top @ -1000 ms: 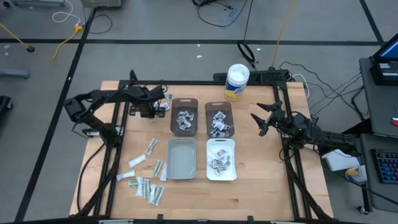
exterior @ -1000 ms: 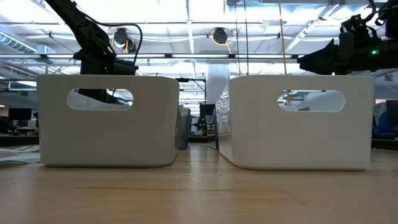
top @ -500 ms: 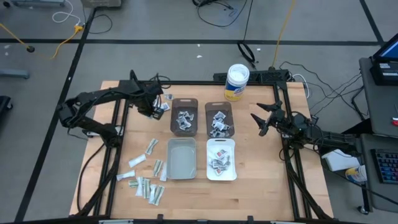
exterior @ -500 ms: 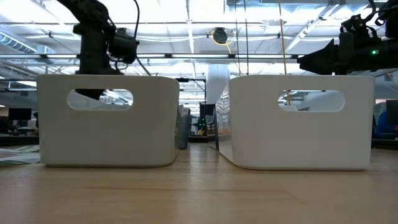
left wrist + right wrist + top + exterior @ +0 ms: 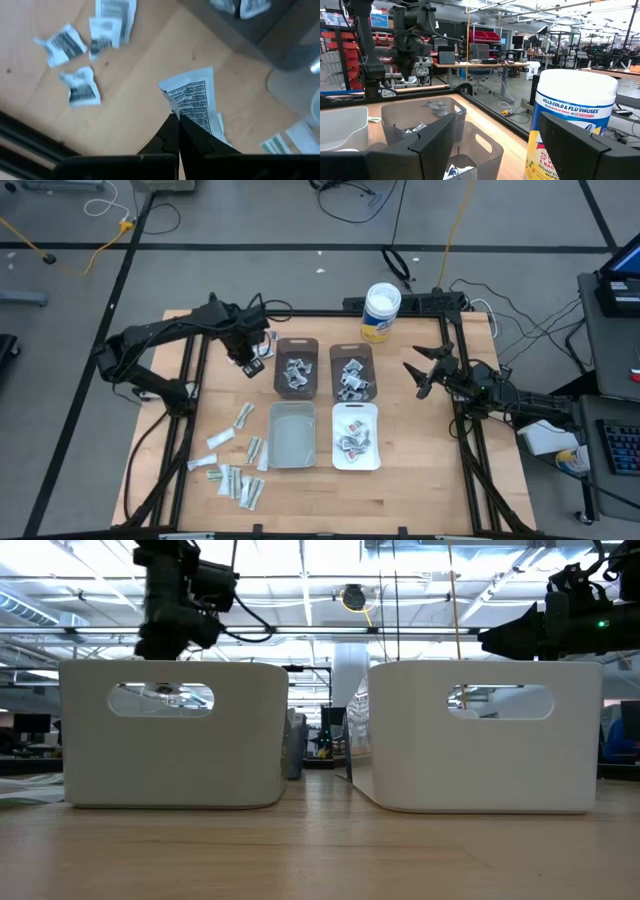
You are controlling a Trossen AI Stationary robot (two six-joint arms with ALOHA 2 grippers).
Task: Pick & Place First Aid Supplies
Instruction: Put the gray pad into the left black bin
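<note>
Beside the brown bin, on its outer side and above the bench, my left jaws pinch one printed packet by its corner; thin, crinkled, pale paper-foil, hanging flat. That bin lies immediately toward centre, nearer this arm. My right jaws wait spread wide near the wipes tub. Loose packets remain on the wood.

— What sort of place is this?
— A robotics lab in a large open industrial hall: a wooden table in a black frame stands on grey concrete floor strewn with cables

— And beyond it?
— Long ceiling lights, red storage racks, desks with monitors
</note>
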